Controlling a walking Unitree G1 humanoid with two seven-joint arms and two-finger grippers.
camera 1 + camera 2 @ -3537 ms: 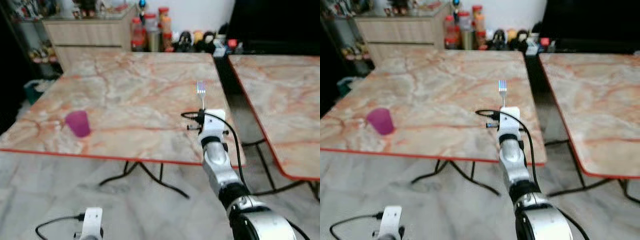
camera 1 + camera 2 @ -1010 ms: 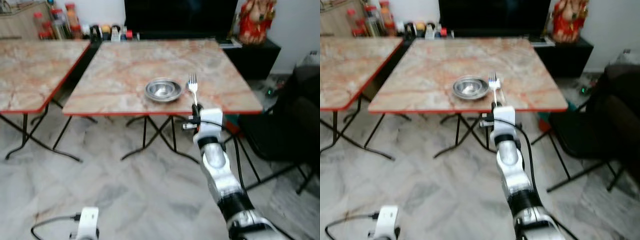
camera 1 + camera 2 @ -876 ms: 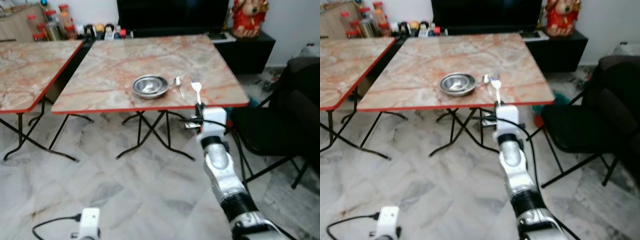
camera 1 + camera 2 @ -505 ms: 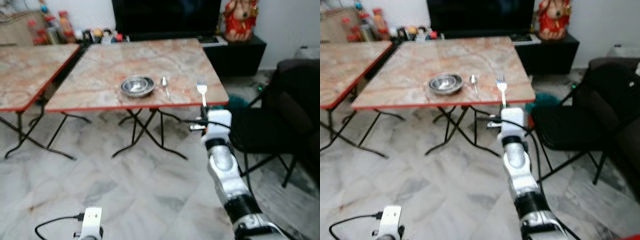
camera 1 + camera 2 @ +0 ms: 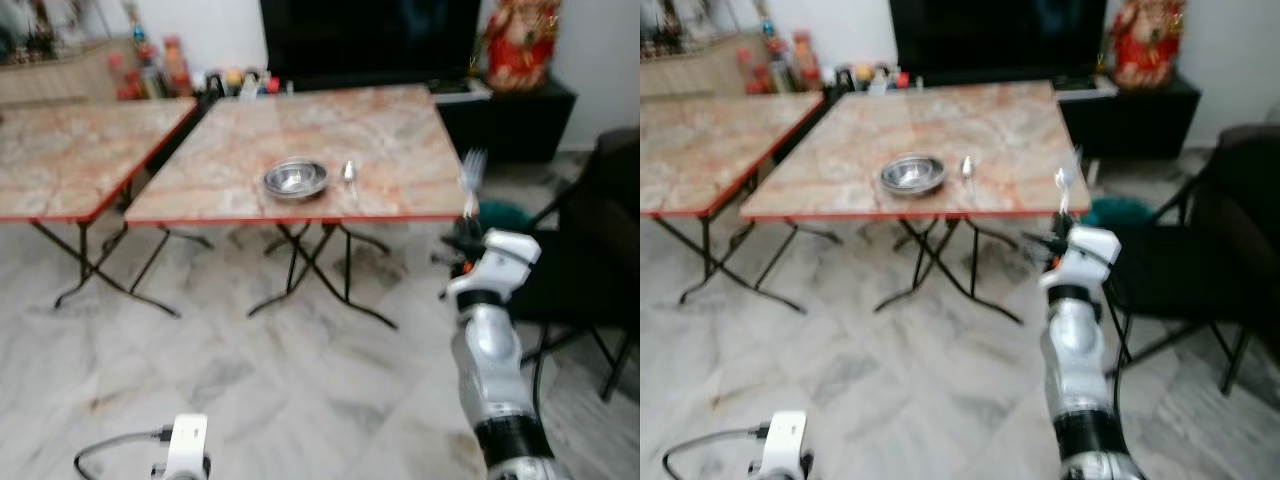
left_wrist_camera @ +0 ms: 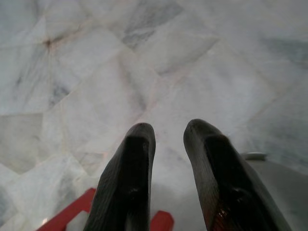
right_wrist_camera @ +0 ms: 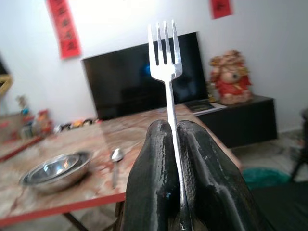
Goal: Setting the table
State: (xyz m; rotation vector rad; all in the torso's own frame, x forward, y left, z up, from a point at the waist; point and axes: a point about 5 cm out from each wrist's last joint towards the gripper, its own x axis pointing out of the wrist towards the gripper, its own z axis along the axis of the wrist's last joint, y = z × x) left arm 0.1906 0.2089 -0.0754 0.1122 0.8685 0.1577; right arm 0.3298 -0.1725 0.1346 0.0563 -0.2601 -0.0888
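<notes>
My right gripper (image 7: 172, 129) is shut on the handle of a silver fork (image 7: 165, 53), which points forward, nearly level, with its tines ahead. In the head views the fork (image 5: 472, 172) is off the right front corner of a marble table (image 5: 400, 130), not over it. A steel bowl (image 5: 295, 179) sits near the table's front edge, with a spoon (image 5: 349, 174) just right of it. My left gripper (image 6: 168, 134) hangs low over the floor, open and holding nothing.
A second marble table (image 5: 70, 160) stands to the left across a narrow gap. A black chair (image 5: 595, 240) is close on my right. Behind the table are a dark TV cabinet (image 5: 510, 110), jars (image 5: 150, 70) and a red statue (image 5: 520, 40). Grey marble floor (image 5: 250, 380) lies in front.
The whole view has shifted, so the camera moved. The fork-holding arm now sits further right in view, beyond the table's corner. Its grip on the fork is unchanged.
</notes>
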